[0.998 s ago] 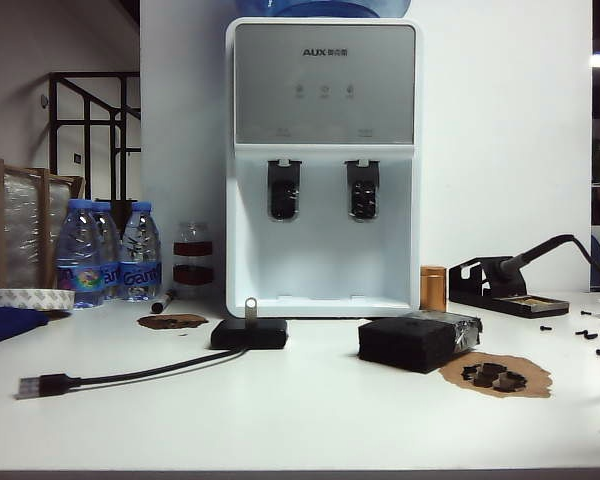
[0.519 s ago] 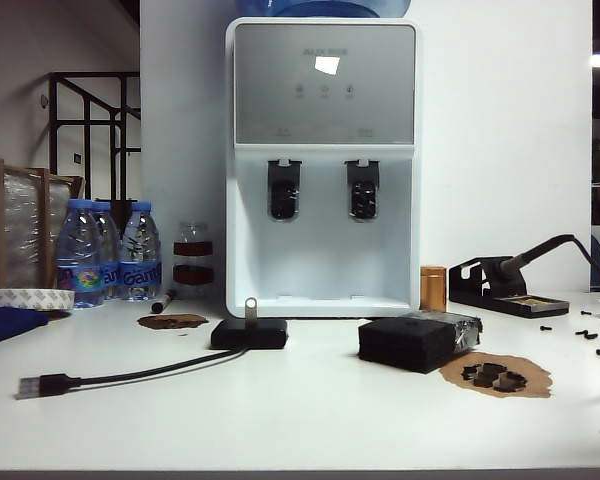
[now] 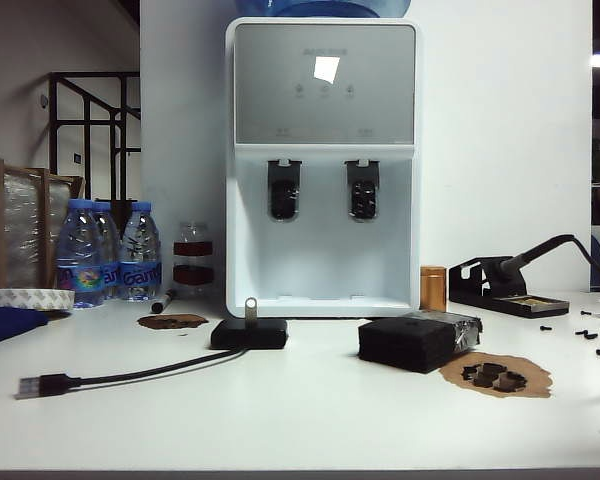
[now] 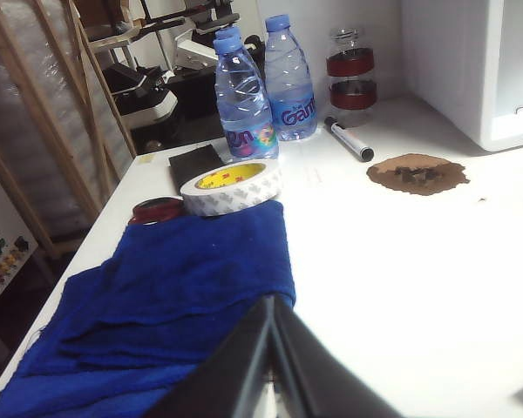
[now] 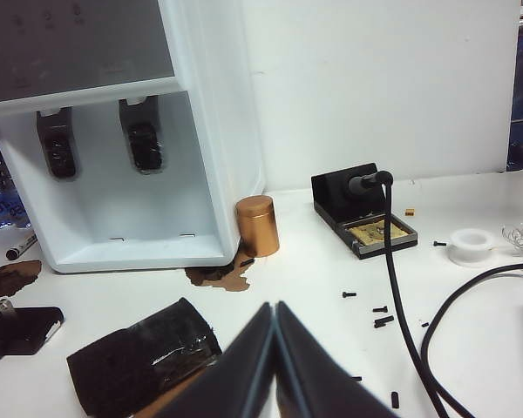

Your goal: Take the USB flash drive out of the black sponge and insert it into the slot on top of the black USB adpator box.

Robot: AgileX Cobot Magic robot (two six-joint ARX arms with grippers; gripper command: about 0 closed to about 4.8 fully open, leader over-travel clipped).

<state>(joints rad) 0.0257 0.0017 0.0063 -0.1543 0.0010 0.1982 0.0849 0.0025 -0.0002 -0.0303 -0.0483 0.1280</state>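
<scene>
A crumpled deep-blue cloth (image 4: 170, 305) of soft weave is seen lying just beyond the left gripper (image 4: 272, 306), whose two matte black fingers are pressed together to a point with nothing between them. Past the cloth a roll of white double-sided tape (image 4: 231, 185) lies flat, and behind it stand clear ribbed plastic water bottles (image 4: 244, 100), one label reading "Gan". A black-and-grey marker pen (image 4: 349, 139) lies farther off beside a brown patch (image 4: 417, 172).

On the white tabletop (image 3: 310, 410) the small flat black square adaptor box with rounded edges (image 3: 249, 333) is placed, its black cable (image 3: 140, 372) trailing leftward to a USB plug (image 3: 40, 385). The tiny slim silver metal USB flash drive (image 3: 250, 308) is seen standing upright out of the box's top face, long axis vertical, loop end upward. The thick matte black foam sponge block (image 3: 410, 342), one end wrapped in glossy clear tape, rests to the right of the box, apart from it.

The right gripper (image 5: 275, 306) is likewise closed to a point and empty; the sponge lies just beside its fingers, the box and drive farther over. Beyond the fingers stand a white water dispenser (image 5: 113, 131), a copper-coloured metal cylinder (image 5: 257, 225) and a black soldering-iron stand (image 5: 362, 213).
</scene>
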